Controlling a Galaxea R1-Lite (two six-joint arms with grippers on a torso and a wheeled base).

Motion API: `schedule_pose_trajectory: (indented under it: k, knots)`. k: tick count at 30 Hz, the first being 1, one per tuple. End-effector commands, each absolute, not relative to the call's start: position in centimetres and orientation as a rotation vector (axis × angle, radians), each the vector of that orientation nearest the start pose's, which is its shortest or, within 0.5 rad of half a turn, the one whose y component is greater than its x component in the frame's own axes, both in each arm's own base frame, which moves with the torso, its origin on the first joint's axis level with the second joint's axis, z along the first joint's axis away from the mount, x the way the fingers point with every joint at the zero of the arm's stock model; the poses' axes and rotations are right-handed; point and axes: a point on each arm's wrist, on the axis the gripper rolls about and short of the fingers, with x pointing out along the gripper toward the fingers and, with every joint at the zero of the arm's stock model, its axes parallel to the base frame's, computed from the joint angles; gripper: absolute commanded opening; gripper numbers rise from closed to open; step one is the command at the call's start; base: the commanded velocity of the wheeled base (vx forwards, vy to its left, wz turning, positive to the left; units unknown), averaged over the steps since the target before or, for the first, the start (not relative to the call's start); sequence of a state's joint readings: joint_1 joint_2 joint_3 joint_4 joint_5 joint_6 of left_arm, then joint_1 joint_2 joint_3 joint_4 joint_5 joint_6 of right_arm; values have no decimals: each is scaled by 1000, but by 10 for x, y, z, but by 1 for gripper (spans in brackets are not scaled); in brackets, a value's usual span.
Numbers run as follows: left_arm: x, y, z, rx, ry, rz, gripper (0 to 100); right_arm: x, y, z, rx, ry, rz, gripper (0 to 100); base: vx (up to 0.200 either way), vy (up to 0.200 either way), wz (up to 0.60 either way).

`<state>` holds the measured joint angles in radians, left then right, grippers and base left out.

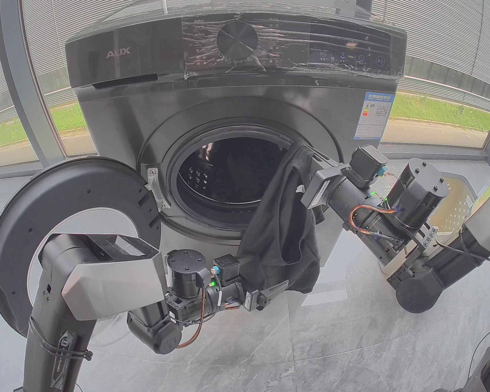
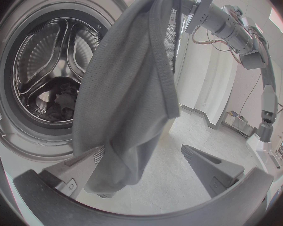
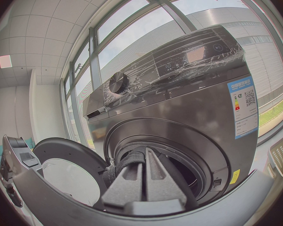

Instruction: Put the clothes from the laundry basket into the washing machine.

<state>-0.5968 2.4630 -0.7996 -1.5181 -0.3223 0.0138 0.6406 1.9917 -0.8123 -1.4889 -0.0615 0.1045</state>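
Dark garment hangs from the right hand, which is clamped on its top edge at the washing machine opening. Below it, the left hand gapes apart, the cloth's tail draped between its fingers. Beyond, dark clothes lie in the drum.

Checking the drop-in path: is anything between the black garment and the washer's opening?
Nothing visible. The door stands open at left, and the black garment hangs from the right gripper at the right rim of the drum opening. The left gripper is open around its lower end.
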Motion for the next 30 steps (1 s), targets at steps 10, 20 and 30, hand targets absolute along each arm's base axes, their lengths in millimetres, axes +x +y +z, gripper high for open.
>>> schedule_pose_trajectory:
  k: [10, 20, 30]
  knots:
    - [352, -246, -31, 40, 75, -812, 0, 281, 220, 172, 219, -261, 589, 0, 0, 0, 0]
    - [347, -242, 6, 26, 12, -804, 0, 291, 199, 168, 229, -253, 527, 0, 0, 0, 0]
    - [290, -203, 80, 24, -15, -822, 0, 301, 172, 159, 209, -228, 446, 0, 0, 0, 0]
